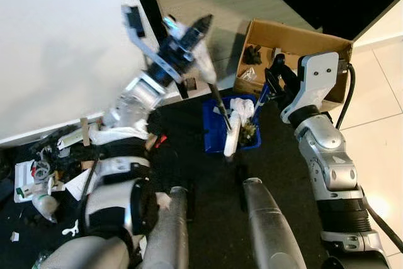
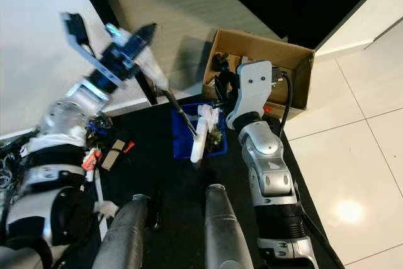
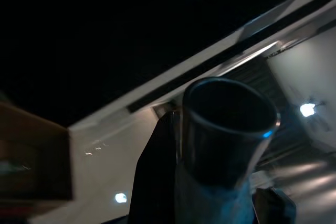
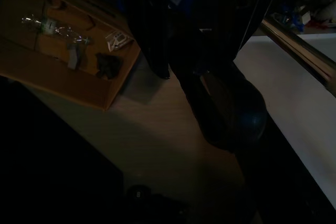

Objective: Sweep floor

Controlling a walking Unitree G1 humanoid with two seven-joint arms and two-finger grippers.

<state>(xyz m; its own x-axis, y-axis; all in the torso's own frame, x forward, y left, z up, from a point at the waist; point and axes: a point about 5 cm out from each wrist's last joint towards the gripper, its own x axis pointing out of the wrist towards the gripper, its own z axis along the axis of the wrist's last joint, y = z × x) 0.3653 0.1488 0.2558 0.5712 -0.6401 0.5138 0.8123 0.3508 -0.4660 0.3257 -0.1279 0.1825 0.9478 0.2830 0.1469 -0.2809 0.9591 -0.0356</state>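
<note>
My left gripper (image 1: 189, 42) is raised high at the left and shut on the pale upper end of a brush handle (image 1: 204, 61). The handle's dark rod (image 1: 219, 102) slants down into a blue dustpan (image 1: 214, 131) on the dark floor ahead of my legs. The pan holds crumpled white paper (image 1: 242, 108) and dark debris (image 1: 249, 132). My right gripper (image 1: 274, 81) is just right of the pan, shut on the dustpan handle (image 1: 264, 99). In the left wrist view the handle's hollow end (image 3: 228, 124) looms close. The right wrist view is dark, with black fingers (image 4: 152, 35) around a dark rounded grip.
An open cardboard box (image 1: 296, 39) with small items stands right behind the dustpan. A white wall panel (image 1: 56, 42) runs along the left, with clutter (image 1: 44, 168) on the floor below it. Pale tiles (image 1: 378, 130) lie to the right. My knees (image 1: 264, 225) are in the foreground.
</note>
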